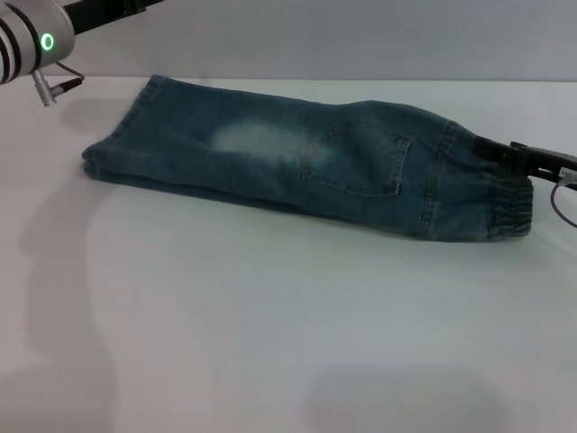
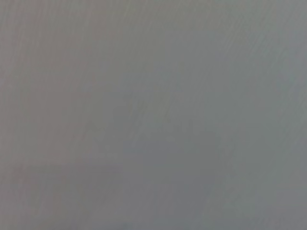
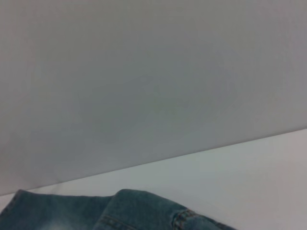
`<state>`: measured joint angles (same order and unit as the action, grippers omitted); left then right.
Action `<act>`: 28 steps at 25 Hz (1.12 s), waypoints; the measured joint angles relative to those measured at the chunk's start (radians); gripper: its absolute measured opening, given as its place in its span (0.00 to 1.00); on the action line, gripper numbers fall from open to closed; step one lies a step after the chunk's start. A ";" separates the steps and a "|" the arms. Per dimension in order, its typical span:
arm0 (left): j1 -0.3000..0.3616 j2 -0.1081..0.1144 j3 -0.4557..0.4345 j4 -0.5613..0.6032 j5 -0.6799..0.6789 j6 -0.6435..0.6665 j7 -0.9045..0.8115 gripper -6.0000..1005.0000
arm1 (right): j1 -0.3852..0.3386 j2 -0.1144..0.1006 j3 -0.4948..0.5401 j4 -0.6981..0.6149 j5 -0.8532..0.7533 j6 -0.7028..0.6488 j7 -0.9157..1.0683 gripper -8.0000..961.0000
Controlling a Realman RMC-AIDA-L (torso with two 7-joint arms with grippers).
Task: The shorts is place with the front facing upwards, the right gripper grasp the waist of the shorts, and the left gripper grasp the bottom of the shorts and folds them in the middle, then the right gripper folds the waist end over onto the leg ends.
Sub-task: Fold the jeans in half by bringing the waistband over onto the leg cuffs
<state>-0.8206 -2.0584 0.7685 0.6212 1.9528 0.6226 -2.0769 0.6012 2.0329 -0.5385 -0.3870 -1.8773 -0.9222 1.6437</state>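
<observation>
The blue-green denim shorts point(image 1: 297, 153) lie folded lengthwise across the white table, a pale faded patch and a stitched pocket facing up. Their gathered elastic waist point(image 1: 509, 203) points right, and the hemmed leg ends point(image 1: 108, 153) lie stacked at the left. My right gripper point(image 1: 482, 146) reaches in from the right edge, its slim black jaws closed on the far corner of the waist, where the denim humps up slightly. Only the silver wrist with its green ring point(image 1: 27, 41) and part of the black gripper show of my left arm, raised at the top left, away from the cloth. In the right wrist view a strip of the shorts point(image 3: 120, 211) is visible.
The white table point(image 1: 270, 343) spreads wide in front of the shorts and ends at a grey wall point(image 1: 361, 36) behind them. A thin cable point(image 1: 563, 203) loops beside the right arm. The left wrist view holds only blank grey.
</observation>
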 joint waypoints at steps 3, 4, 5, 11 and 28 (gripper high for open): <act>0.000 0.000 0.000 0.000 0.000 0.001 0.000 0.77 | -0.001 -0.001 0.001 -0.003 0.001 0.008 -0.002 0.77; 0.000 0.000 0.000 0.000 0.000 0.001 0.000 0.77 | -0.004 -0.002 0.002 -0.011 0.002 0.003 -0.003 0.77; 0.002 -0.001 0.001 0.000 -0.002 0.002 0.000 0.77 | -0.007 -0.002 0.003 -0.024 0.004 -0.010 -0.003 0.77; 0.009 -0.002 0.033 0.001 -0.032 0.004 0.017 0.77 | -0.060 -0.014 0.027 -0.181 0.042 -0.201 0.060 0.77; 0.034 -0.011 0.040 -0.157 -0.807 0.200 0.814 0.77 | 0.078 -0.237 0.014 -0.278 -0.434 -0.660 0.654 0.77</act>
<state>-0.7868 -2.0690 0.8084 0.4640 1.1463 0.8225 -1.2629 0.6791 1.7961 -0.5247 -0.6649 -2.3108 -1.5818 2.2974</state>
